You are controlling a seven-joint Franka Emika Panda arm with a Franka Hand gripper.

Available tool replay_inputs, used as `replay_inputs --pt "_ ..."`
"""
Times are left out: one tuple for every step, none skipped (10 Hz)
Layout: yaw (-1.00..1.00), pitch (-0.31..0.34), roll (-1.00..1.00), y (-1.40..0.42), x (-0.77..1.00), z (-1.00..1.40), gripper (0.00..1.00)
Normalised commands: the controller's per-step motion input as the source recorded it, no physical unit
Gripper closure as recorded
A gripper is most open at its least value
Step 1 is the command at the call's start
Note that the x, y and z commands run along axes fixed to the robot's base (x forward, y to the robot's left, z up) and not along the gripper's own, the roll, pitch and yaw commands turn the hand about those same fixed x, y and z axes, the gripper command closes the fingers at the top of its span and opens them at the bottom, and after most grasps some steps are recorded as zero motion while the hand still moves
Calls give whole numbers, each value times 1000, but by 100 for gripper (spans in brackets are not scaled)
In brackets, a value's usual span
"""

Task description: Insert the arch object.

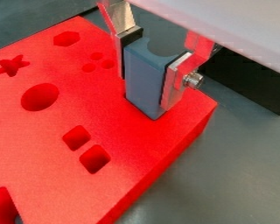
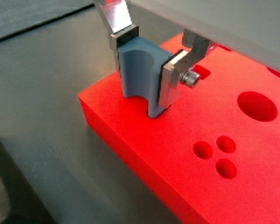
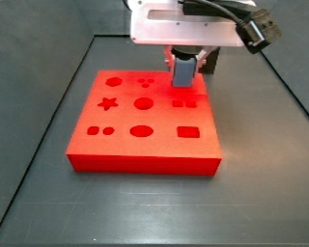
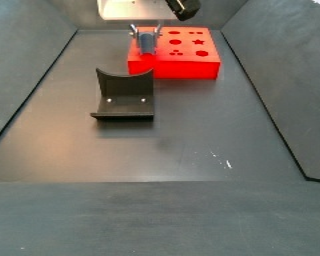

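My gripper (image 1: 153, 73) is shut on the arch object (image 1: 145, 80), a blue-grey upright block with a curved notch, held between the silver finger plates in both wrist views (image 2: 140, 66). Its lower end stands at the surface of the red board (image 1: 60, 122) near a corner; I cannot tell whether it sits in a hole. In a side view the gripper (image 3: 183, 66) is over the board's (image 3: 157, 147) far right part. In a side view the gripper (image 4: 145, 38) is at the board's (image 4: 190, 66) left end.
The board has several shaped holes: a star (image 1: 10, 65), a hexagon (image 1: 66, 38), a round hole (image 1: 38, 97), two squares (image 1: 85, 146). The fixture (image 4: 123, 95) stands on the dark floor in front of the board. Dark walls rim the floor.
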Motion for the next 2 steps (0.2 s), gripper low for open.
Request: replay_inputs --pt "-109 0 44 0 -226 -131 100" --pt "0 0 0 0 0 0 100"
